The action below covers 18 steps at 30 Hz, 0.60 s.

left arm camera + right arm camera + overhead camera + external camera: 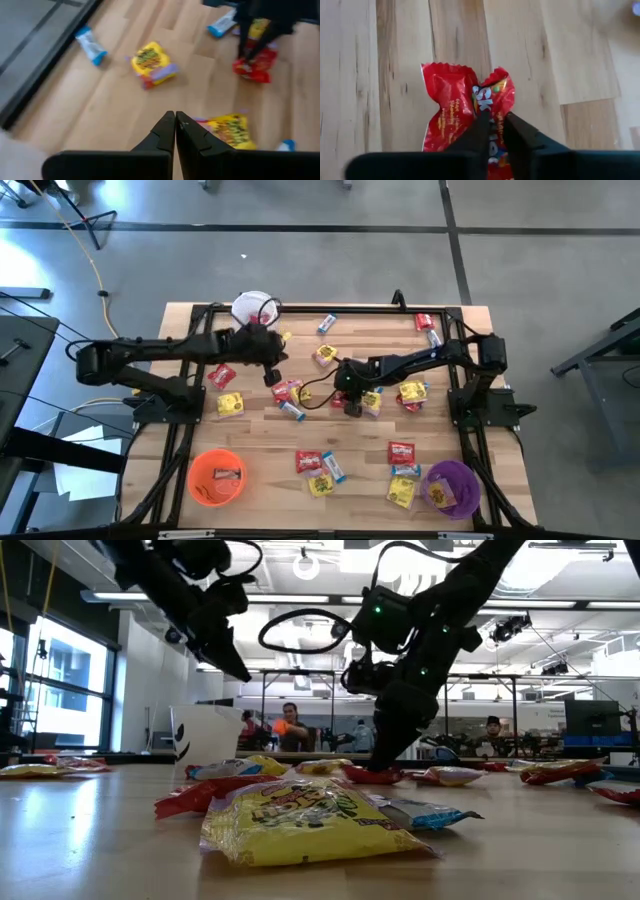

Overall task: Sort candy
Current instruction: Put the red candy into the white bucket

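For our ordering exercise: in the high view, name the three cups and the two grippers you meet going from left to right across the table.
Orange cup → white cup → left gripper → right gripper, pinching a red candy packet → purple cup.

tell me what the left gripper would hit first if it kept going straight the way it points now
Probably the bare tabletop: the left gripper, fingers shut, points at open wood between two yellow packets. Depth is unclear, so the nearer packet could be brushed.
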Each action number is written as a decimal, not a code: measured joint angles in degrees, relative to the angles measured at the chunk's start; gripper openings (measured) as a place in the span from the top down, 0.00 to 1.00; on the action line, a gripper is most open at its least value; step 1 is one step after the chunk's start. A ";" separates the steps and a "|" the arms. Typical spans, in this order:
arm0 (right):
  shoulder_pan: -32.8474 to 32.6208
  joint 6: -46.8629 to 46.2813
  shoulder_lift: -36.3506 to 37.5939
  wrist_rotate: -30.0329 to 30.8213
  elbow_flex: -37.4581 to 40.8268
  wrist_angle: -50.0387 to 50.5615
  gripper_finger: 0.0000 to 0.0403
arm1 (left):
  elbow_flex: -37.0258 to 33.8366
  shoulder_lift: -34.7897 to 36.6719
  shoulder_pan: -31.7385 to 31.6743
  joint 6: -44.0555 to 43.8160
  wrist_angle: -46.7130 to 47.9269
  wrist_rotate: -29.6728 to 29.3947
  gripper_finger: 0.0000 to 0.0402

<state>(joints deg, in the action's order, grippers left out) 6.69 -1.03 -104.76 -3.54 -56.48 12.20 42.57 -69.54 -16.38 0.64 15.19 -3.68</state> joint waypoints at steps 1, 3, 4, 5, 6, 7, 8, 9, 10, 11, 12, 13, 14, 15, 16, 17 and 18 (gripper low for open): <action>-0.22 0.56 0.02 0.58 -0.17 -0.09 0.95 | -1.11 0.34 0.83 -0.87 -1.02 0.47 1.00; -1.00 1.84 0.02 3.68 -0.59 -0.17 0.98 | -3.08 0.64 2.32 -2.73 -3.63 1.06 1.00; -1.48 2.48 0.00 5.48 -0.87 -0.47 0.97 | -3.98 0.68 3.01 -3.66 -4.67 1.48 1.00; -1.97 2.88 0.02 7.05 -1.21 -0.97 0.96 | -4.88 0.70 3.67 -4.78 -5.91 1.63 1.00; -2.43 3.21 0.02 8.42 -1.51 -2.07 0.95 | -5.82 0.52 4.25 -5.78 -7.56 1.63 1.00; -2.95 3.80 0.02 9.57 -1.63 -3.82 0.94 | -6.81 0.20 4.83 -6.69 -9.71 1.65 1.00; -3.47 4.59 0.02 10.44 -1.63 -5.67 0.94 | -7.75 -0.08 5.39 -7.84 -11.62 1.65 1.00; -4.04 5.39 0.02 11.33 -1.63 -7.27 0.95 | -8.56 -0.33 5.77 -9.09 -13.15 1.65 1.00; -4.60 6.15 0.02 12.47 -1.63 -8.92 0.95 | -9.24 -0.73 6.20 -10.11 -15.08 1.65 1.00; -5.25 7.14 0.02 13.97 -1.63 -10.64 0.96 | -9.82 -1.20 6.65 -10.94 -16.96 1.69 1.00; -5.92 7.99 0.05 15.70 -1.63 -12.01 0.97 | -10.45 -1.50 7.07 -11.43 -18.61 1.71 0.99; -6.55 8.98 0.06 17.77 -1.63 -13.19 0.97 | -11.03 -1.86 7.50 -11.69 -20.08 1.75 0.99; -7.16 10.08 0.06 19.76 -1.63 -14.23 0.98 | -11.32 -2.36 7.92 -12.07 -21.41 1.74 0.98; -7.77 11.07 0.06 21.35 -1.63 -15.28 0.99 | -11.59 -2.89 8.33 -12.49 -23.06 1.77 0.96; -8.32 12.10 0.06 22.74 -1.63 -16.50 0.99 | -11.63 -3.26 8.72 -12.58 -24.09 1.76 0.94; -8.76 12.96 0.06 23.67 -1.63 -17.74 0.99 | -11.64 -3.74 9.15 -12.56 -25.14 1.77 0.92; -9.22 13.64 0.06 24.61 -1.63 -18.88 0.99 | -11.64 -4.41 9.58 -12.55 -26.22 1.75 0.90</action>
<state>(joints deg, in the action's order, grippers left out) -2.53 12.61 -104.71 21.08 -58.11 -6.68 30.94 -73.95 -6.80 -11.91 -11.04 -1.93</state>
